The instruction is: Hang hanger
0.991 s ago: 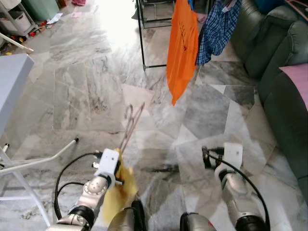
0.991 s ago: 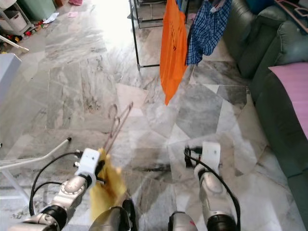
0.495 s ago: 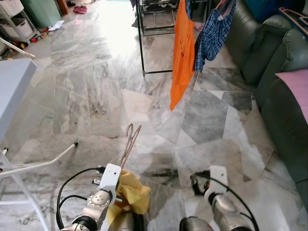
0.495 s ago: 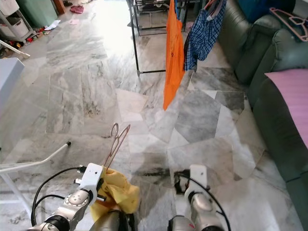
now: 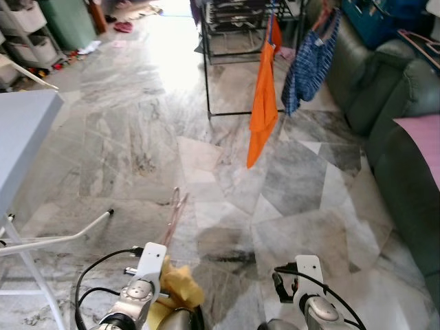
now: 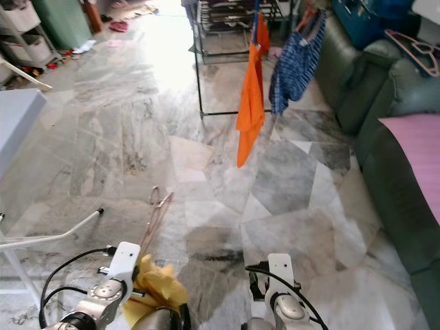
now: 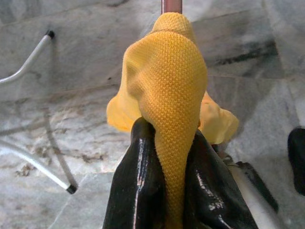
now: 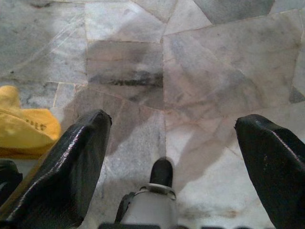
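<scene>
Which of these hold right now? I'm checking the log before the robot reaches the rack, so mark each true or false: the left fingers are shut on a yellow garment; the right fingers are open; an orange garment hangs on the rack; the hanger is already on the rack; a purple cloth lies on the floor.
1. The left gripper has its fingers shut on the yellow garment. True.
2. The right gripper has its fingers open. True.
3. An orange garment hangs on the rack. True.
4. The hanger is already on the rack. False: it sticks up from the left gripper.
5. A purple cloth lies on the floor. False: it lies on the green sofa.
</scene>
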Controlling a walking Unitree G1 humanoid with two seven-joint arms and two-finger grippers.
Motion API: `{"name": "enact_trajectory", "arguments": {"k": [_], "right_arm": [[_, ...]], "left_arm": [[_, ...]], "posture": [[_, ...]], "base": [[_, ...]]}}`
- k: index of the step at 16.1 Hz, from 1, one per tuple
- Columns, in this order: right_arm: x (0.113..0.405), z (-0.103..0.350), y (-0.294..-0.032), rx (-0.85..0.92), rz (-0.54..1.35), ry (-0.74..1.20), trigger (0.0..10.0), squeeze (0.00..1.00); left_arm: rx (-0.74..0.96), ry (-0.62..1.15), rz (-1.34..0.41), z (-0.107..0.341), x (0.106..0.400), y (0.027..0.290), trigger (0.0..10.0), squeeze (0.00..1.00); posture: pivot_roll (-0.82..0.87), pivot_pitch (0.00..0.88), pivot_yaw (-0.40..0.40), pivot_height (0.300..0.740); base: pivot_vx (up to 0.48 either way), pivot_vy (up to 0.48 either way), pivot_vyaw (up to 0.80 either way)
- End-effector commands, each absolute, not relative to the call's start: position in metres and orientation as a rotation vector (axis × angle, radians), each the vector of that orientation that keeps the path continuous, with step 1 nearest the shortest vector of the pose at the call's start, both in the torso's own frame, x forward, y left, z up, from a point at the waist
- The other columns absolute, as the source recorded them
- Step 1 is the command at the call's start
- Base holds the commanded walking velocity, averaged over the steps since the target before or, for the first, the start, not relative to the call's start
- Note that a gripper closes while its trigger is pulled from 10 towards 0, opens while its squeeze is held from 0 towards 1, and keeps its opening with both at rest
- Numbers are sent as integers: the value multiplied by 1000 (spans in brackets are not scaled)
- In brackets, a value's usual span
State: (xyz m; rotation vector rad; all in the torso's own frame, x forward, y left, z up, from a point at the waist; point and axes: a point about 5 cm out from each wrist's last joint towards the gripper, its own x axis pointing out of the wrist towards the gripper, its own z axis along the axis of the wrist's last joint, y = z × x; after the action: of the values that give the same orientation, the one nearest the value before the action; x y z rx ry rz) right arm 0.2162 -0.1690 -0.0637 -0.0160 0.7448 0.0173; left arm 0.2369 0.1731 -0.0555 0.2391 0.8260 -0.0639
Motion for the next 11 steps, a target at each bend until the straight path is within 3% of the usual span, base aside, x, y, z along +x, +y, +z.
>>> {"name": "enact_trajectory", "arguments": {"k": [1,8,11], "right_arm": [[207,-69,-170,-12,18,777,10000,0],[205,-72,-162,-36,85,814,10000,0],[200,-76,-159,-33,82,854,10000,0]], "left_arm": [[246,842,-30,-58,233,181,10000,0],[194,893,-58,-65,222,177,10000,0],[203,912,-69,-69,216,177,10000,0]], "posture": [[-146,61,54,740],[-117,23,23,740],[-123,30,31,740]], "base": [[0,0,0],[0,0,0],[0,-255,542]]}}
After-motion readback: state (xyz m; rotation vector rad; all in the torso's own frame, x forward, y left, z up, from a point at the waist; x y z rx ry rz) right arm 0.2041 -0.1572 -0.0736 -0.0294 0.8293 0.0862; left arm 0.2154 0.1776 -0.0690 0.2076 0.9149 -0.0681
